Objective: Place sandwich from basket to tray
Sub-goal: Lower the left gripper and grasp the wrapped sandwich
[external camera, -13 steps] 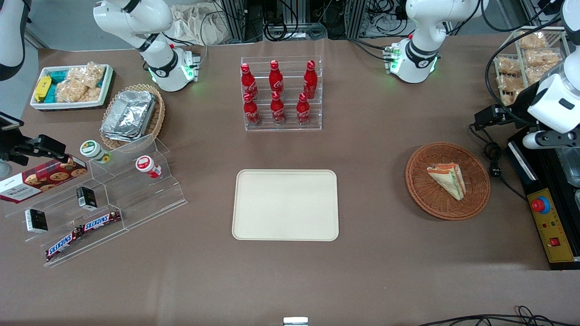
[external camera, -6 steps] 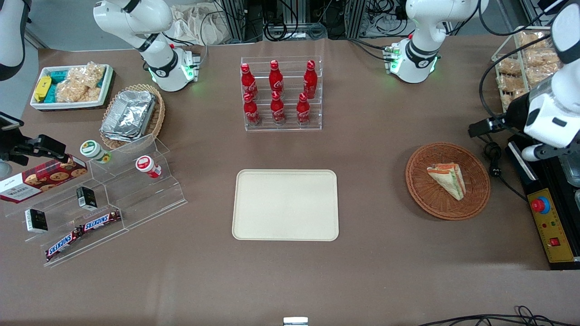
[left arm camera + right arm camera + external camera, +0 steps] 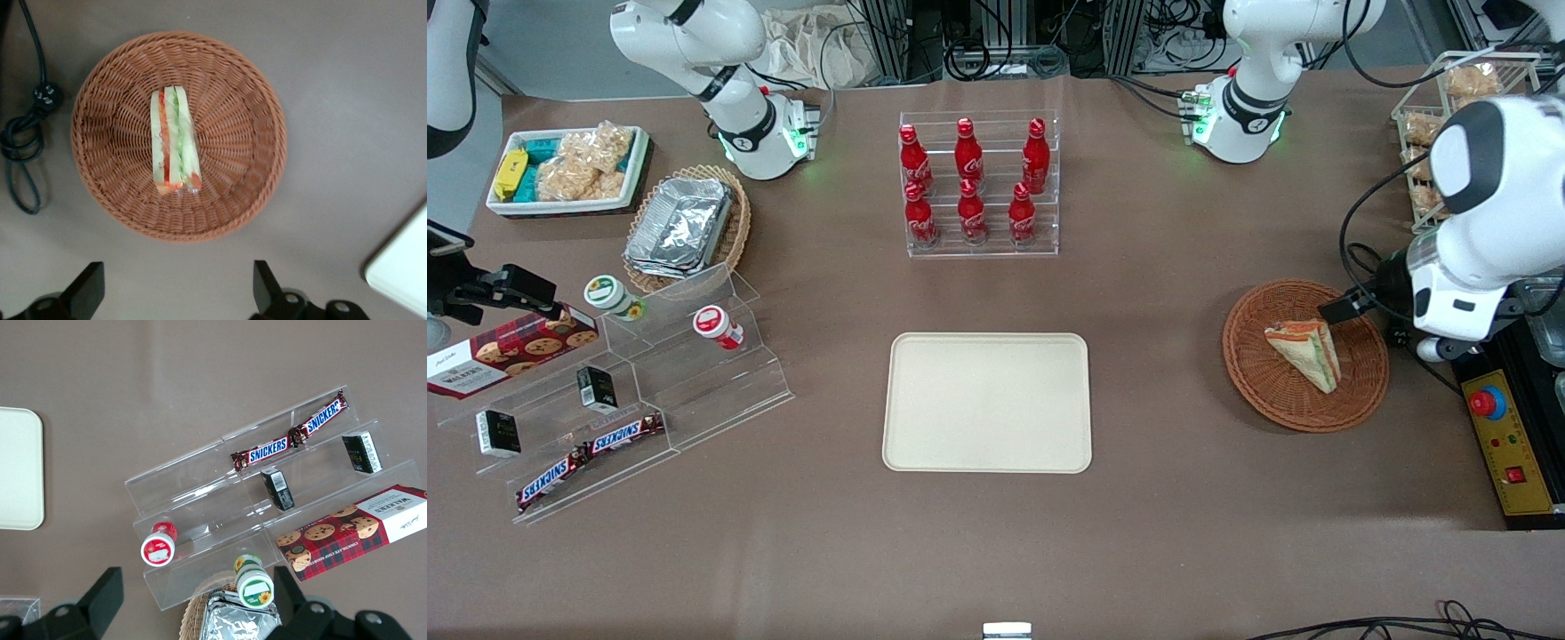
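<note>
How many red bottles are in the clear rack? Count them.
6 bottles stand in the rack: three in the upper row, three in the lower row. None looks hidden.

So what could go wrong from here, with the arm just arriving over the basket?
The gripper hangs open, high above the sandwich. The sandwich lies on edge in slippery clear wrap, so the fingers may squash it or slip off. The light basket could shift if a finger catches its rim. A loose cable lies close beside the basket.

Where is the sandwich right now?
The sandwich lies in the basket toward the working arm's end of the table, well apart from the tray. The open gripper hovers above the basket, not touching it.
</note>
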Robot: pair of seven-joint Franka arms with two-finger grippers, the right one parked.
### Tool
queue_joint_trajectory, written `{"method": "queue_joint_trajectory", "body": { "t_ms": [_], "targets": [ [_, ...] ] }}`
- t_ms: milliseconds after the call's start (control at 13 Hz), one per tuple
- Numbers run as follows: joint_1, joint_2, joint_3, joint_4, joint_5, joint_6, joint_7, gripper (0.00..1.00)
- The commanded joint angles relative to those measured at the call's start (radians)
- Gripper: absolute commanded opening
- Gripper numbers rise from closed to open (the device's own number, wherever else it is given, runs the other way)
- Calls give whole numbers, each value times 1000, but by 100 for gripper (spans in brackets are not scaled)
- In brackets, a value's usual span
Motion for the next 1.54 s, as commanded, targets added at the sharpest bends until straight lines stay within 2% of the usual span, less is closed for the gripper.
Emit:
{"method": "queue_joint_trajectory", "body": {
  "t_ms": [0,308,769,846,923,1154,1231,1308,1462],
  "targets": [
    [18,-4,22,-168,-8,211,-56,100],
    [36,117,23,-190,-13,380,-113,100],
    [38,212,23,-187,-15,457,-153,98],
    [37,225,23,-187,-13,472,-153,89],
    [35,234,23,-188,-13,482,-153,75],
    [24,260,22,-185,-11,494,-153,27],
    [23,260,20,-185,-4,494,-150,5],
    [21,248,14,-185,1,492,-141,0],
    [-18,173,2,-168,4,456,-132,0]
  ]
}}
